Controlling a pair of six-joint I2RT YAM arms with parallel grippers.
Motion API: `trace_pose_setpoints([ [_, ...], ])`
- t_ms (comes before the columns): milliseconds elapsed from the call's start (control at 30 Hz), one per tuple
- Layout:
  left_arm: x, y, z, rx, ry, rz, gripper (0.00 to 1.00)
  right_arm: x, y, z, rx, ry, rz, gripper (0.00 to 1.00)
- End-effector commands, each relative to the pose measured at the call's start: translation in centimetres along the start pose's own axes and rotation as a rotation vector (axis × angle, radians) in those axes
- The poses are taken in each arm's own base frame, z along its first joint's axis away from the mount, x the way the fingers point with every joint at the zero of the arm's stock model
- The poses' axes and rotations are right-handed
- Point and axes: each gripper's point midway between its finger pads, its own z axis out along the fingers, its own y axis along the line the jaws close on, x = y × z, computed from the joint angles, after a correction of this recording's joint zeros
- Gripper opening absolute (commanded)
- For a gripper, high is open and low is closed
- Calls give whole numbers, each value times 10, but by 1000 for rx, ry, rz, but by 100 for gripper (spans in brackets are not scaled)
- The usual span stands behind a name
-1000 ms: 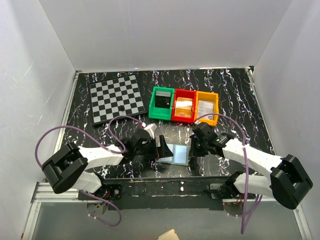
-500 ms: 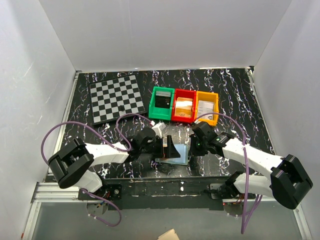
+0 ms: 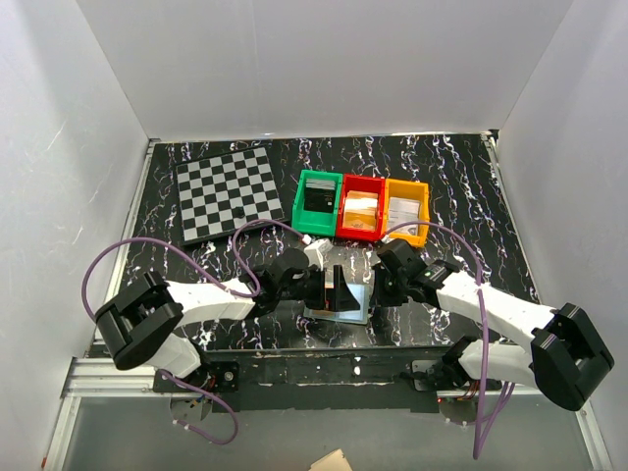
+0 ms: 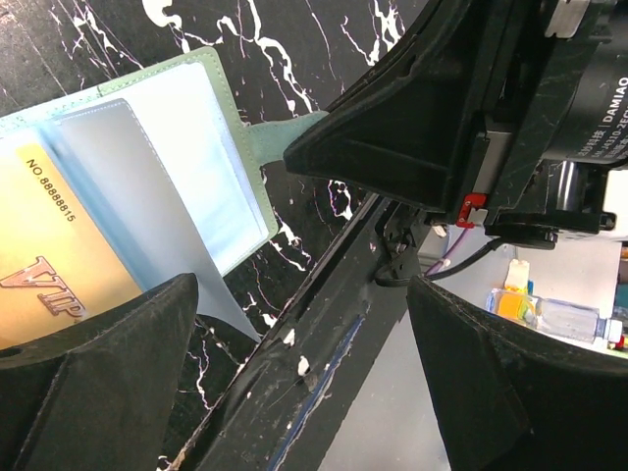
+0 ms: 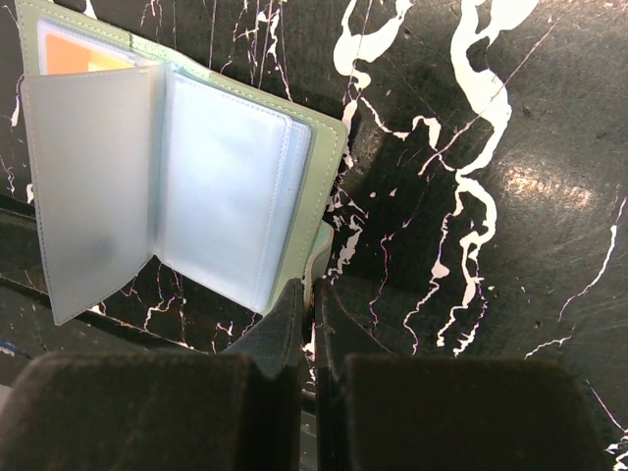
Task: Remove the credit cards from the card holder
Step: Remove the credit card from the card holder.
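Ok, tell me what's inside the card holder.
The open card holder shows a gold VIP card in a pocket, frosted sleeves fanned beside it. Those sleeves blur whatever lies behind them, so further cards cannot be counted.

The card holder (image 5: 329, 147) is sage green with pale blue-teal sleeves. It shows a gold card (image 4: 44, 245) with dark lettering. The table (image 5: 471, 147) is black with white veins. At twelve o'clock from the holder stand a green bin (image 3: 298, 211), a red bin (image 3: 363, 180) and an orange bin (image 3: 425, 211). At ten o'clock lies a dark-and-pale-grey checked chessboard (image 3: 229, 191).
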Motion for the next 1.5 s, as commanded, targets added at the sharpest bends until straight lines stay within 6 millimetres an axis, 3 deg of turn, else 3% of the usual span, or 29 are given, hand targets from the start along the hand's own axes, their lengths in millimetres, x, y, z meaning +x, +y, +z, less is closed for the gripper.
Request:
trace_pose_setpoints([
  [0,-8,-16,5,47,-2,45,88,-2,3,-3,-14,-23,-10,1],
  [67,-6,-18,11,59,15,48,88,-3,0,-5,0,-31,-10,3],
  [133,-3,-22,16,70,29,47,88,-2,-4,-8,12,-40,-7,22],
  [267,0,-29,25,89,50,58,88,-1,-14,-16,38,-73,7,40],
  [400,-2,-37,30,110,55,66,88,0,-23,-23,60,-105,32,48],
  [500,-10,-44,20,116,16,76,88,-1,-23,-29,42,-128,40,48],
  [667,-27,-50,-13,94,-94,100,89,-16,10,-41,-118,-171,8,41],
  [767,-36,-41,-39,63,-177,74,89,-25,39,-47,-240,-167,-15,40],
  [1000,-34,15,-69,-86,-238,-27,84,-34,83,-36,-377,-93,-28,43],
  [1133,-29,28,-69,-95,-229,-44,72,-40,98,-33,-436,-104,-14,44],
  [1333,-22,36,-58,-106,-178,-53,24,-35,107,-13,-460,-22,22,42],
  [1467,-19,45,-57,-134,-173,-66,17,-33,106,-2,-447,-4,56,42],
])
